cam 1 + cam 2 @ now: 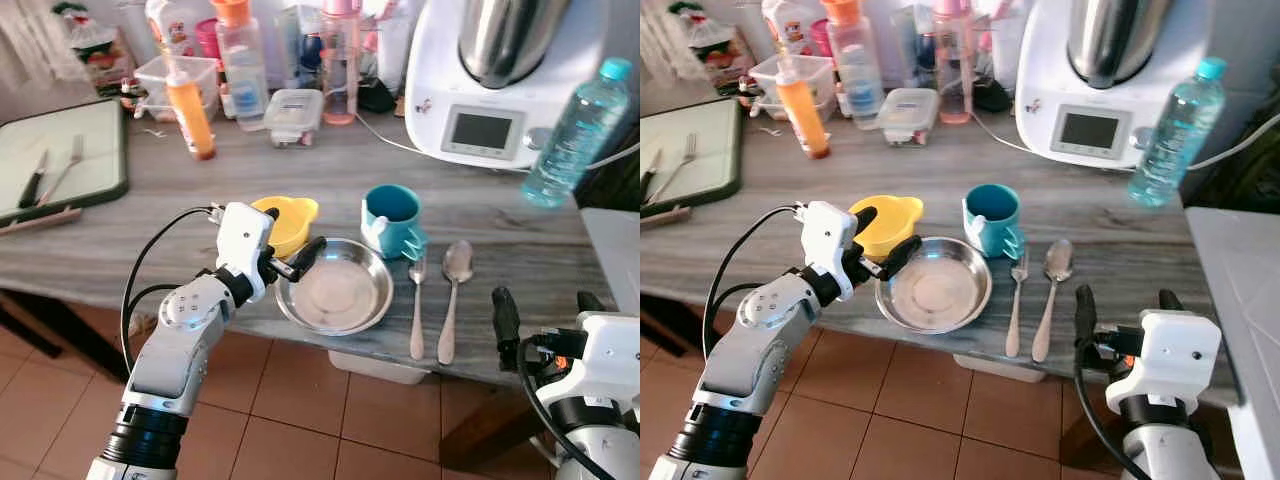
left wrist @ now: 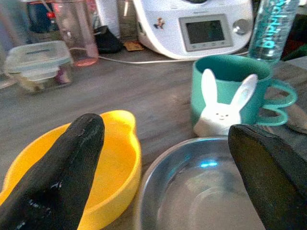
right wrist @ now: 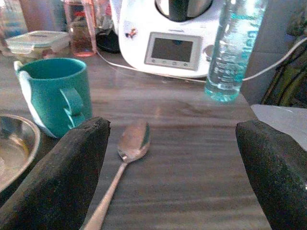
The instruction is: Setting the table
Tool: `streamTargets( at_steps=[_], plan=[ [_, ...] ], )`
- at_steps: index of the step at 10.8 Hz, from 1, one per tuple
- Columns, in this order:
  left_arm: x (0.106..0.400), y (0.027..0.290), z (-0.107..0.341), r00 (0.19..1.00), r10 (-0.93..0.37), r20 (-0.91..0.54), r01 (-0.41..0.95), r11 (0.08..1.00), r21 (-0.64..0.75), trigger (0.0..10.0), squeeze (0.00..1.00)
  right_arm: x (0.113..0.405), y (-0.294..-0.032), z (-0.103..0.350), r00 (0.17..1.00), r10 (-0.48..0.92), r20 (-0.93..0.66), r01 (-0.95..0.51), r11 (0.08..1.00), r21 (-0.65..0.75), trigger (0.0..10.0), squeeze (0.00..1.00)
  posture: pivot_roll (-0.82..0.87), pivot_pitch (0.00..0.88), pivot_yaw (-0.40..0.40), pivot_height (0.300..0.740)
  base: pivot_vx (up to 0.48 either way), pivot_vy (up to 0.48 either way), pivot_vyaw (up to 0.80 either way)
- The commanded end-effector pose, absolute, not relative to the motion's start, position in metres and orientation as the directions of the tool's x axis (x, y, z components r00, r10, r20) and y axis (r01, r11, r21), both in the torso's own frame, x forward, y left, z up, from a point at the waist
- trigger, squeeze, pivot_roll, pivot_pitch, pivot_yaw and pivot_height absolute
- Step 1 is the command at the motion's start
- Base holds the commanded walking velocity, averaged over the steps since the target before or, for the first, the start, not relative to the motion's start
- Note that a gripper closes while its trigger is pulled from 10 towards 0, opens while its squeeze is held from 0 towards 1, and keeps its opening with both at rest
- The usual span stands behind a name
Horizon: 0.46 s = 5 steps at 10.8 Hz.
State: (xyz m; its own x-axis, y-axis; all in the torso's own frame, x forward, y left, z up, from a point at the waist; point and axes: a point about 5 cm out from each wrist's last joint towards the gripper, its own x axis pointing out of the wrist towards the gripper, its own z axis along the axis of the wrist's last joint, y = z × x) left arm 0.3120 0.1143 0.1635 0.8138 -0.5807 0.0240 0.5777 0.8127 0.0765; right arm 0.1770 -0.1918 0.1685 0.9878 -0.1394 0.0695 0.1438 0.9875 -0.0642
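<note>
A steel bowl [image 1: 335, 287] sits at the front edge of the grey wooden table [image 1: 140, 235]. A yellow bowl [image 1: 292, 222] touches its back left rim. Behind it stands a teal mug [image 1: 392, 220] with a white rabbit on it. To the right lie a fork [image 1: 417, 300] and a spoon [image 1: 455, 290], side by side. My left gripper [image 1: 292, 236] is open, one finger over the yellow bowl and the other over the steel bowl's left rim. My right gripper [image 1: 548, 310] is open at the table's front edge, right of the spoon, holding nothing.
A white kitchen machine [image 1: 500, 90] and a water bottle [image 1: 580, 130] stand at the back right. Bottles, an orange bottle [image 1: 190, 105] and a lidded container [image 1: 293, 115] line the back. A green tray [image 1: 100, 125] with a knife and fork lies far left. Tiled floor lies below.
</note>
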Motion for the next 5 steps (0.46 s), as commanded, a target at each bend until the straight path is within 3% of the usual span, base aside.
streamTargets(
  at_steps=[1,2,5],
  plan=[
    [0.3128,0.1181,0.1631,0.822,-0.569,0.017,0.565,0.819,0.098,10.0,0.00,0.1753,-0.1900,0.1722,0.987,-0.137,0.089,0.143,0.988,-0.063,10.0,0.00,-0.07,0.086,0.058,0.740,0.000,0.000,0.00],
    [0.3133,0.1190,0.1624,0.825,-0.566,0.008,0.562,0.821,0.095,10.0,0.00,0.1752,-0.1894,0.1726,0.986,-0.137,0.094,0.143,0.988,-0.063,10.0,0.00,-0.06,0.087,0.057,0.740,0.000,0.000,0.00],
    [0.3140,0.1196,0.1641,0.823,-0.568,0.012,0.564,0.819,0.103,10.0,0.00,0.1769,-0.1885,0.1714,0.986,-0.133,0.097,0.139,0.988,-0.060,10.0,0.00,-0.06,0.086,0.058,0.740,-0.267,0.000,0.00]
  ],
)
